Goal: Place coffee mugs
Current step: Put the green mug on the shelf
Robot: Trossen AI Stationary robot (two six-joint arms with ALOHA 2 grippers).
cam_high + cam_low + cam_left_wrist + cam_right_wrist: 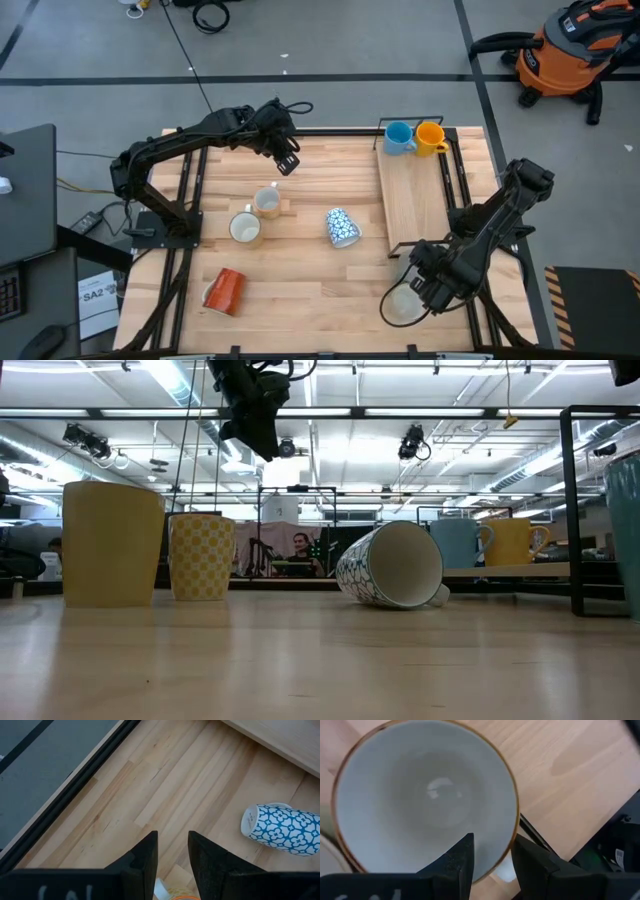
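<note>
My right gripper (425,290) is at the table's near right, part open at a white mug with a brown rim (427,795), which stands upright with its mouth up (403,304). My left gripper (287,160) hangs empty above the far left of the table, its fingers a little apart (172,850). Two cream mugs (267,201) (245,228) stand upright on their bases. A blue-and-white patterned mug (341,227) and a red-orange mug (224,291) lie on their sides. A light blue mug (397,138) and an orange-yellow mug (430,137) stand on the raised board. My right gripper has the white mug's rim (512,832) between its fingers, one finger (457,865) inside the mug and one (535,867) outside. The fingers come from above, pointing down. The mug is upright; in the low view its base (630,615) seems to rest on the table.
A raised wooden board (415,200) in a black frame runs along the table's right side. Black rails border the table (190,200). An orange shop vacuum (570,50) stands on the floor beyond. Bare wood lies between the patterned mug and the near edge.
</note>
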